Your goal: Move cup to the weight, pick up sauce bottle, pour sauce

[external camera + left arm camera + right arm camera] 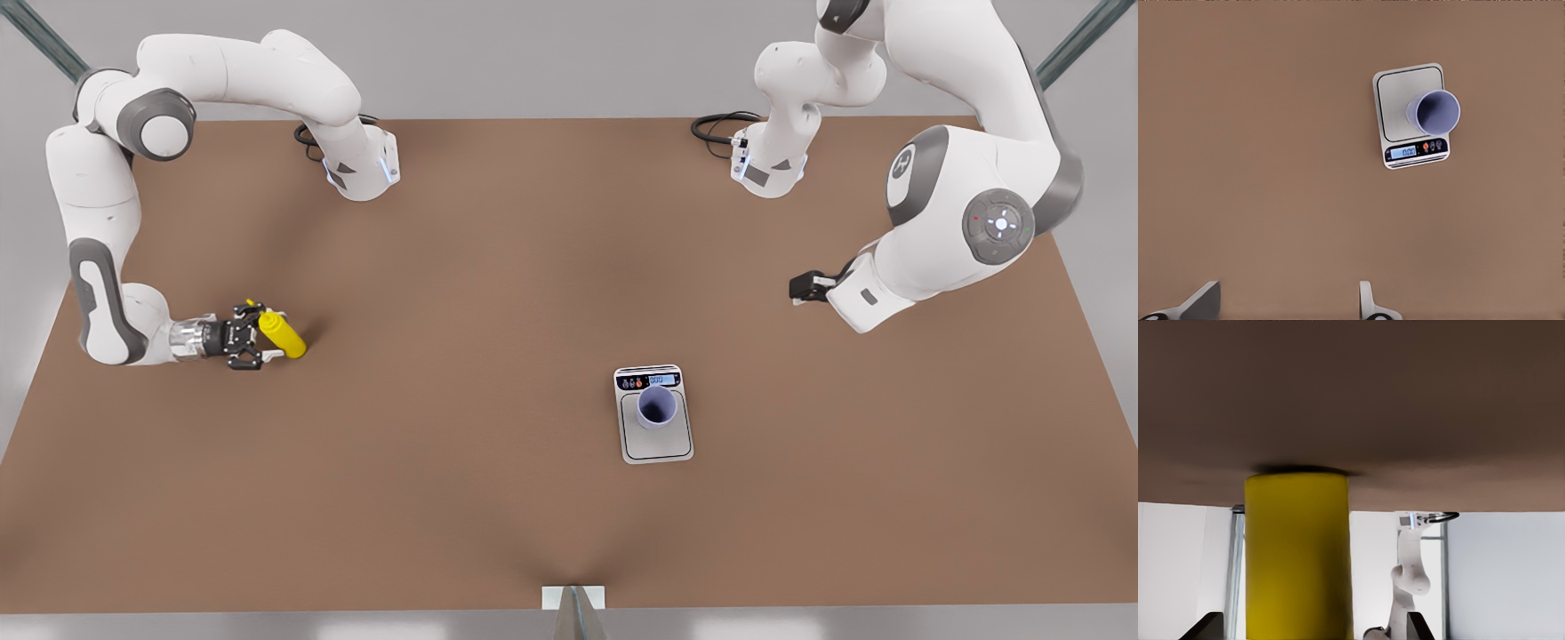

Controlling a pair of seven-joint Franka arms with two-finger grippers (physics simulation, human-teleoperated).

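**Cup weighed in, bottle grab under way**

On the brown counter (498,498), the scale (655,442) carries the cup (659,407). Right gripper (252,347), jaws straddling the sauce bottle (283,333), must clamp and lift; left gripper (797,288) waits, jaws wide.

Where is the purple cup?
The cup stands upright on the scale, near its display, right of centre in the front view.

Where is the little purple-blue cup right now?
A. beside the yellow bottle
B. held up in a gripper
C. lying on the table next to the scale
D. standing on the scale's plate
D: the cup stands upright on the weight, touched by neither gripper, far from the sauce bottle.
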